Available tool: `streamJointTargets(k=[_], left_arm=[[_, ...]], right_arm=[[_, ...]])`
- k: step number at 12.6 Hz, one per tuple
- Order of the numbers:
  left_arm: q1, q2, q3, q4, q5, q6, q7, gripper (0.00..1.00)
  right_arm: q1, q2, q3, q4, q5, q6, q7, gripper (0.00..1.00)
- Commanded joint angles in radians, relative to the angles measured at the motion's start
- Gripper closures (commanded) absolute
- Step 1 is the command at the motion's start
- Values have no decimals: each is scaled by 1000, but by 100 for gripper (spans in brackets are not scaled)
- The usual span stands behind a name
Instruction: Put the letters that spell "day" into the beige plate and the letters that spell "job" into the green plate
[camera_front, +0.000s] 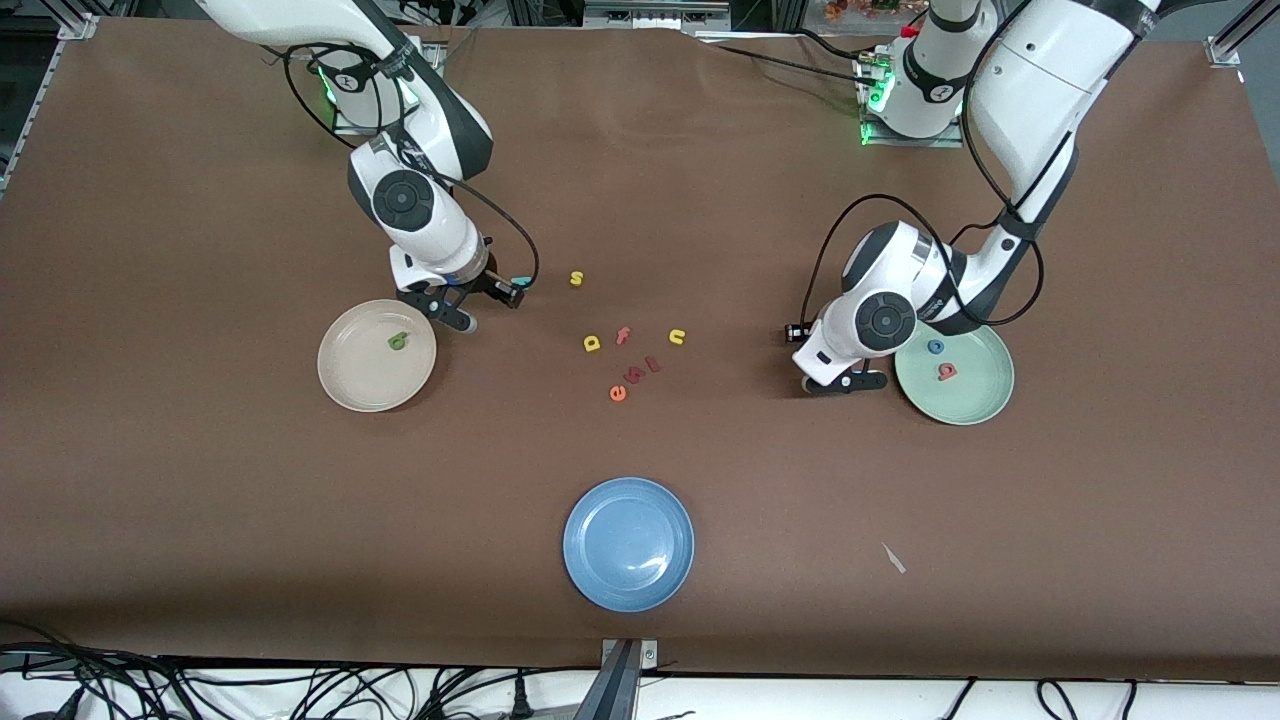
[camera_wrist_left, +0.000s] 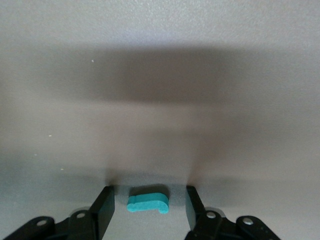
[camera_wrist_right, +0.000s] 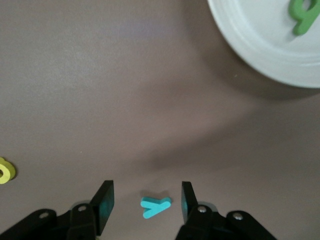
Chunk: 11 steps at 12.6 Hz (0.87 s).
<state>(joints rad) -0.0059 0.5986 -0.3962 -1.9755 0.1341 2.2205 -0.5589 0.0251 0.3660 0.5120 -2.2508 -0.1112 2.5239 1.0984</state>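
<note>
Teal j (camera_wrist_left: 148, 203) between fingers (camera_wrist_left: 103, 207) (untouched)

High front view, two close wrist views

The beige plate (camera_front: 352, 385), at the left of the front view, holds the green d (camera_front: 398, 341); the yellow a (camera_front: 592, 343) lies at the centre. The green plate (camera_front: 975, 402), at the right, holds the blue o (camera_front: 936, 346) and red b (camera_front: 946, 372). The teal y (camera_wrist_right: 155, 206) and teal j (camera_wrist_left: 148, 202) lie flat on the table.

Both arms reach down to the tabletop (camera_front: 200, 500), the left pincer (camera_wrist_left: 147, 210) and the right pincer (camera_wrist_right: 145, 205) each low with fingers parted, gaps showing on either side.
</note>
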Motion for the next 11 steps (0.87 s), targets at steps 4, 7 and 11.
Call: streamJointTargets(k=[4, 7, 11], left_arm=[[6, -17, -4, -34, -8, 16, -6, 61], [4, -17, -4, -33, -8, 16, -4, 72], [6, -20, -4, -23, -7, 5, 3, 73]], right_arm=[[33, 50, 13, -27, -5, 94, 47, 37], [36, 51, 13, -64, -11, 121, 46, 37], [36, 31, 13, -107, -53, 138, 46, 37]])
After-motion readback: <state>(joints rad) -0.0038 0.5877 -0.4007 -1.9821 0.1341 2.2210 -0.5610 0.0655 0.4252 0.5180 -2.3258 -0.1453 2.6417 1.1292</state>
